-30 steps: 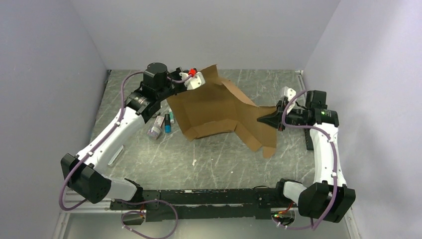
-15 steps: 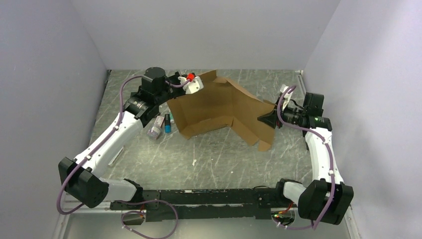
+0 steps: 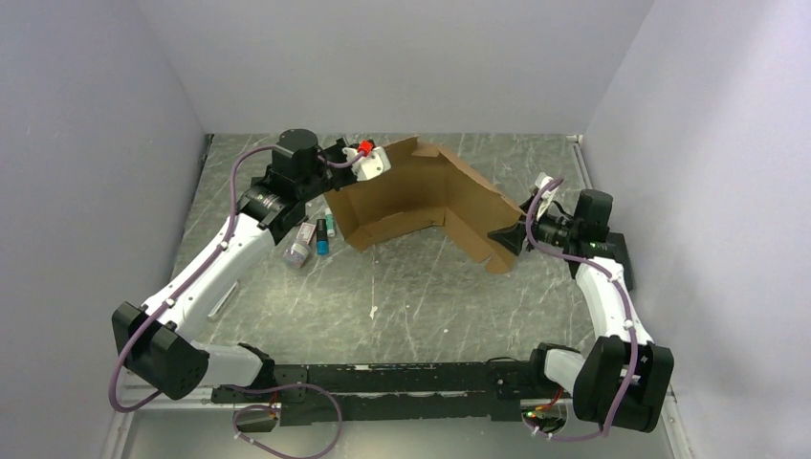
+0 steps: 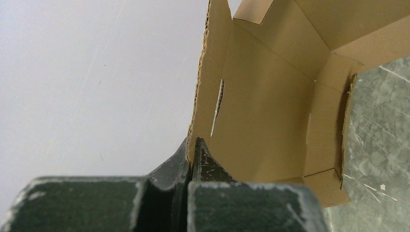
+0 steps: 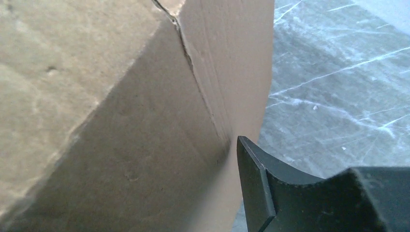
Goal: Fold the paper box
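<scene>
Paper box [image 3: 411,196]: brown corrugated sheet, part-folded, on the far half of the tabletop [image 3: 421,306], roughly midway between its left and right edges.
Box shape: shallow open tray with raised walls at the left end. Wide panel sloping from the tray's right side down toward the right edge of the tabletop, ending in a small flap close to the surface.
Box interior: bare brown cardboard faces meeting at creased corners, seen close in the left wrist view [image 4: 270,111]. 1 narrow slit cut in the upright wall nearest that camera.
Left gripper [image 3: 368,161]: at the tray's far left corner, pinched tight on the top edge of an upright wall. In the left wrist view [image 4: 193,154], both fingers pressed together with the cardboard edge between them.
Right gripper [image 3: 505,237]: at the low right end of the sloping panel, touching or just beside the small flap, fingertips pointing left toward the box.
Right gripper jaws: apart. Only 1 dark finger [image 5: 261,188] visible in the right wrist view, just beside the curved edge of the cardboard [image 5: 121,121].
Box relative to grippers: stretched between the 2, tray end at the left gripper, flap end at the right gripper.
Small bottles and tubes [image 3: 311,239]: cluster on the tabletop just beside the tray's near left corner, next to the left arm.
White scrap [image 3: 372,311]: small, on bare tabletop toward the near edge, well apart from the box.
</scene>
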Controlling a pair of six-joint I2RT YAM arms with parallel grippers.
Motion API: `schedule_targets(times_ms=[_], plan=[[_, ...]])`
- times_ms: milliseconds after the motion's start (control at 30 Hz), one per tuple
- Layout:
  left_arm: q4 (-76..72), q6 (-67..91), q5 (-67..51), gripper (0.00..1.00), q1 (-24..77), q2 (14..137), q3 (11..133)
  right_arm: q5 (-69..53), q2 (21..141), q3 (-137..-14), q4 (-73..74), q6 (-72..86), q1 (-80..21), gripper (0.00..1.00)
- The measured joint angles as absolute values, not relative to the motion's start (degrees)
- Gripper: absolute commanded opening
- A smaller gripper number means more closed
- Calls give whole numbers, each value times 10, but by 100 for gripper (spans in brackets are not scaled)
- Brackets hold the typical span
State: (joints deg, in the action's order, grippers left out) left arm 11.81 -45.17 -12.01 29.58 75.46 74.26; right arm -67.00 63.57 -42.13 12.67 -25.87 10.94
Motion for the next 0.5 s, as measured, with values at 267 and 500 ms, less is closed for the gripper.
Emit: schedule_targets(times_ms=[267,500], plan=[[118,-447,-123,0,296,755,743,-663,636,-366,-43,-204,108,59],[119,-443,-124,0,295,755,743,-662,645,-356,-126,-186,103,22]])
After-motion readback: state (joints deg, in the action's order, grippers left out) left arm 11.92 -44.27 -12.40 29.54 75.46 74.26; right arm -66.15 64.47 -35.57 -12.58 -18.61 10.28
